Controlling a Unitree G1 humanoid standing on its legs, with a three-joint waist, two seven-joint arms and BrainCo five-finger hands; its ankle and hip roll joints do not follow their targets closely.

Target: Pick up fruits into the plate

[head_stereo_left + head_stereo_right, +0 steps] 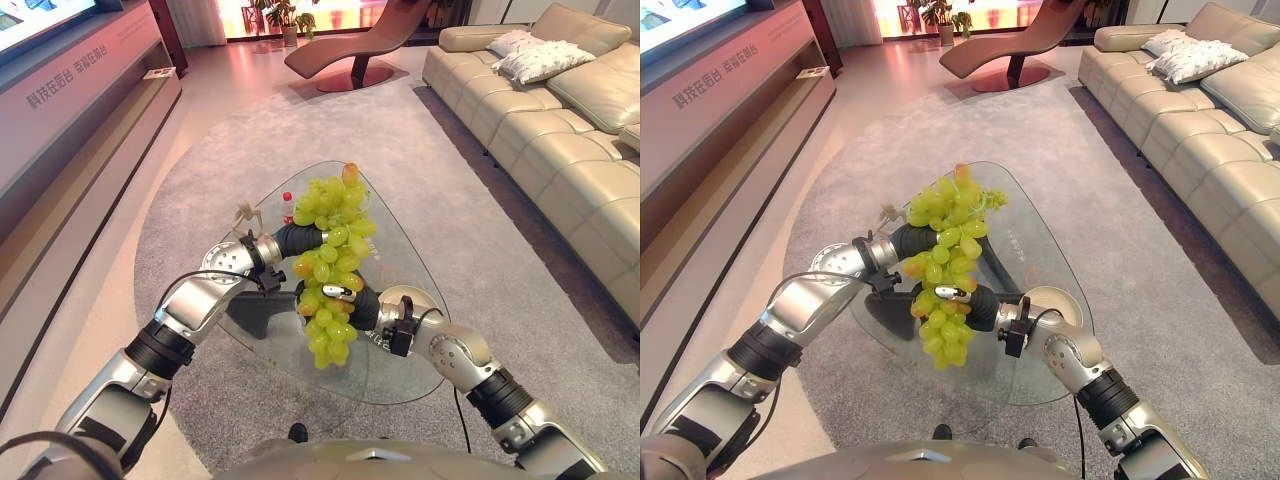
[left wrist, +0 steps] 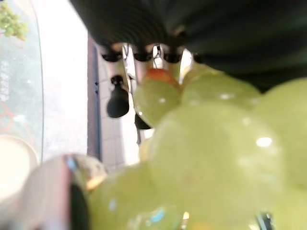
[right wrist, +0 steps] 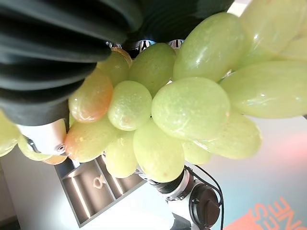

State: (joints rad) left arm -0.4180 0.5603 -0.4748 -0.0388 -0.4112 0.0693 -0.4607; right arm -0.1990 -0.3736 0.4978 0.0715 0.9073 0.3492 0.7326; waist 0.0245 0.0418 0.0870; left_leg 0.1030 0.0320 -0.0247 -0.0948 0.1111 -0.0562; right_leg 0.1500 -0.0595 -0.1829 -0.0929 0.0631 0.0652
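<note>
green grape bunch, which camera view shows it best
The left eye view: the whole green grape bunch hangs there above the glass table, between the left hand and right hand. The right eye view shows much the same; both wrist views catch just a few grapes, very close.

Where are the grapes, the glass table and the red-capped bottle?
grapes (image 1: 335, 262): left eye view, middle of the green bunch.
glass table (image 1: 405, 262): left eye view, bare glass right of the bunch.
red-capped bottle (image 1: 288, 206): left eye view, upper part under the cap.
</note>
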